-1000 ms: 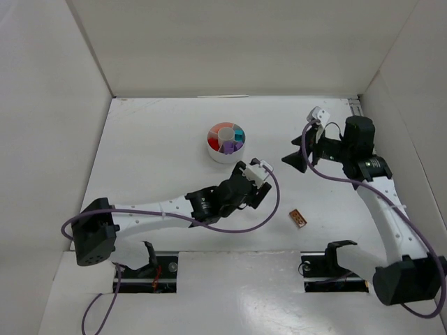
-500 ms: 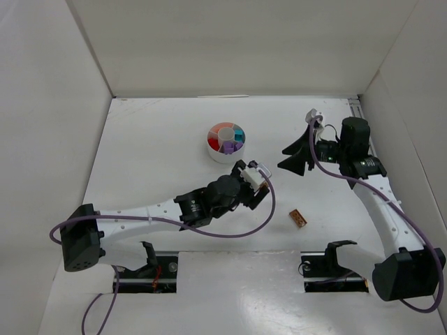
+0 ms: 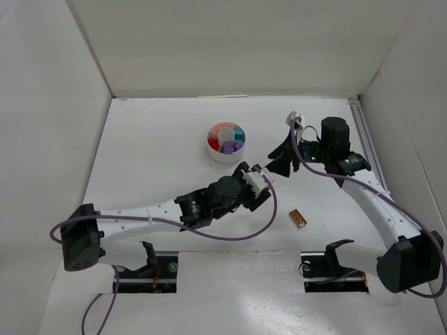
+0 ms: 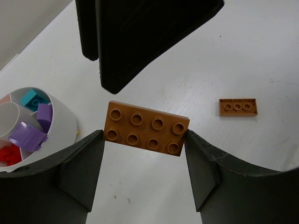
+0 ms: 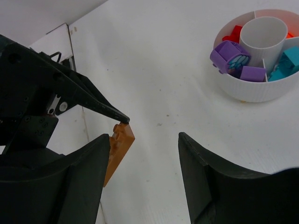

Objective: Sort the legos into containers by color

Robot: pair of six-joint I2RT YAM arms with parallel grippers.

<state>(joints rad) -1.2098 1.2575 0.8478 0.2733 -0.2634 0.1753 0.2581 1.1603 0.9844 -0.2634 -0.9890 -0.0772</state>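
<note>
- Left gripper point(image 4: 145, 140) has a brown brick point(image 4: 147, 127) pinched by its short ends, one finger on each, studs facing the wrist camera. It sits dead centre of that frame, clear of the table point(image 4: 261, 56).
- Right gripper point(image 5: 142, 140) is right up close, jaws apart with nothing between them. In the left wrist view its dark fingers hang from the top of the frame, just above the brick's upper left corner. Whether they touch it I cannot tell.
- The dish point(image 3: 225, 155) sits above centre in the overhead view, up and left of both grippers.
- Its wedges hold purple pieces point(image 5: 231, 56), teal pieces point(image 5: 285, 65) and red pieces point(image 5: 233, 33).
- One small brown plate point(image 3: 299, 218) lies flat on the table, lower right of the left gripper.
</note>
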